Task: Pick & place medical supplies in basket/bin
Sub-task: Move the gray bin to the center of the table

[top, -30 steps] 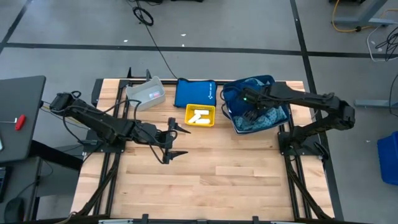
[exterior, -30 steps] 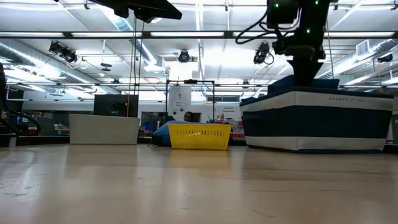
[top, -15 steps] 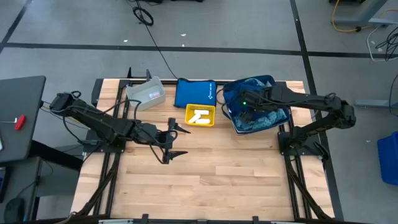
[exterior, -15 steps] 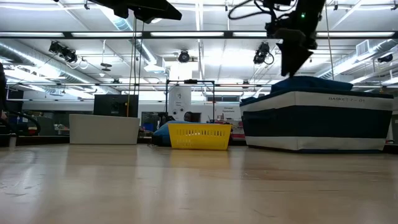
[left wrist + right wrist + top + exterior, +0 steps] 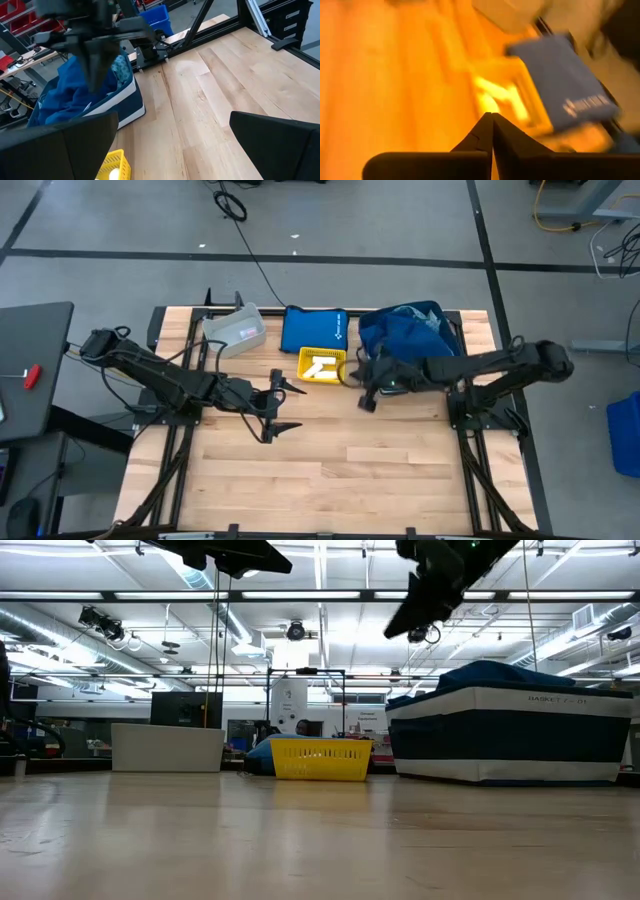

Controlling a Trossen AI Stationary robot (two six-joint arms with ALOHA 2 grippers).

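the right gripper (image 5: 366,387), fingers pressed together and holding nothing, hangs just right of the small yellow plastic basket (image 5: 322,365); the left gripper (image 5: 288,406) waits spread apart left of centre.

The high view looks straight down on the whole bench (image 5: 330,460) and the floor around it. The low view sits at bench-top height, facing level across the wood into the room; it shares the yellow basket (image 5: 320,759) and the dark-blue bin (image 5: 510,735) with the high view. The left wrist view looks past its own fingers toward that bin from close by. The right wrist view faces the basket and a blue pouch (image 5: 565,85), near and blurred.
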